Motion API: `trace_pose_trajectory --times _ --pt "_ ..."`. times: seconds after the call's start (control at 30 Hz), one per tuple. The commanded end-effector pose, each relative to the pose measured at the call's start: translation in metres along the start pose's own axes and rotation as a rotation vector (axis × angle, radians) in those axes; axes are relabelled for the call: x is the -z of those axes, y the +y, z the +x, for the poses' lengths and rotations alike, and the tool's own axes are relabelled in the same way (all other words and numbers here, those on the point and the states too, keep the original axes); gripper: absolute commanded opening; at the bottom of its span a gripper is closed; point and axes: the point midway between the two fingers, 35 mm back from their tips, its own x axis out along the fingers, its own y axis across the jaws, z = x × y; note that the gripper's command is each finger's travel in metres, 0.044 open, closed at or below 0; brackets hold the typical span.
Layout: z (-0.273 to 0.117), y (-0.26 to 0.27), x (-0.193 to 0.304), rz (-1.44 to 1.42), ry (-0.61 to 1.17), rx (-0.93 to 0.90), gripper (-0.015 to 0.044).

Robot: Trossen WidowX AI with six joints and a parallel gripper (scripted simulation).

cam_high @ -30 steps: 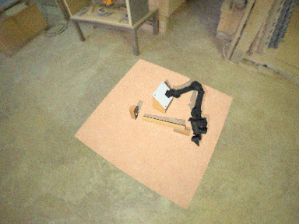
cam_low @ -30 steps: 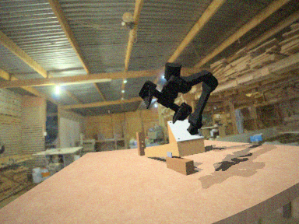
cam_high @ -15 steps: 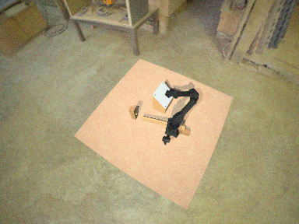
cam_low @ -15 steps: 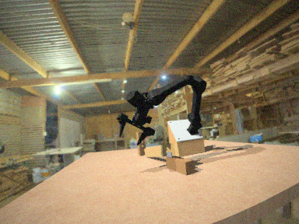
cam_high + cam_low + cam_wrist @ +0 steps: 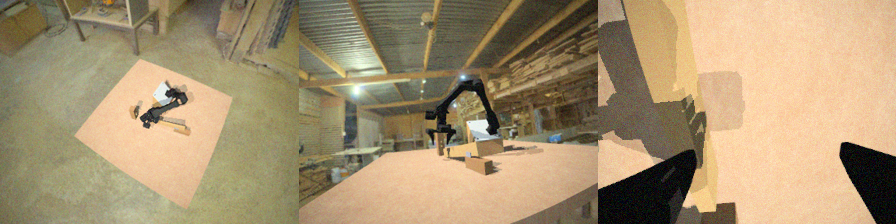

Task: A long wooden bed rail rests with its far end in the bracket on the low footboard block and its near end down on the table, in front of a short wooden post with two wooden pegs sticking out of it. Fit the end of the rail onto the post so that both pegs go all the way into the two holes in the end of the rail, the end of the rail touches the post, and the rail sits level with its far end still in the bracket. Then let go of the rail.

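Hovering above rail (image 5: 171, 124) (image 5: 462, 150) (image 5: 658, 55) | hand (image 5: 146, 120) (image 5: 441, 139) (image 5: 767, 153) spread, empty | table edge (image 5: 107, 98) (image 5: 568, 203) well apart

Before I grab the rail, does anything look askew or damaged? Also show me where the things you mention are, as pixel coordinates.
No damage I can make out. The bed rail (image 5: 171, 124) (image 5: 460, 150) slopes down toward the post (image 5: 134, 113) (image 5: 439, 145), unfitted, but that's the expected starting pose.

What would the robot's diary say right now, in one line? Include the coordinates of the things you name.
claw (image 5: 143, 124) (image 5: 441, 141) (image 5: 767, 153): open, empty | rail (image 5: 171, 124) (image 5: 460, 150) (image 5: 658, 55): near end down | post (image 5: 135, 112) (image 5: 439, 145): rail not fitted
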Motion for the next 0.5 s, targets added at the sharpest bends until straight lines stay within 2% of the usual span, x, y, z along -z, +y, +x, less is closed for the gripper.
trace_pose_trajectory --times 0.0,0.47 --pt "0.005 0.047 0.026 -0.003 -0.081 -0.096 0.044" --pt "0.013 0.057 0.028 -0.003 -0.099 -0.111 0.044"
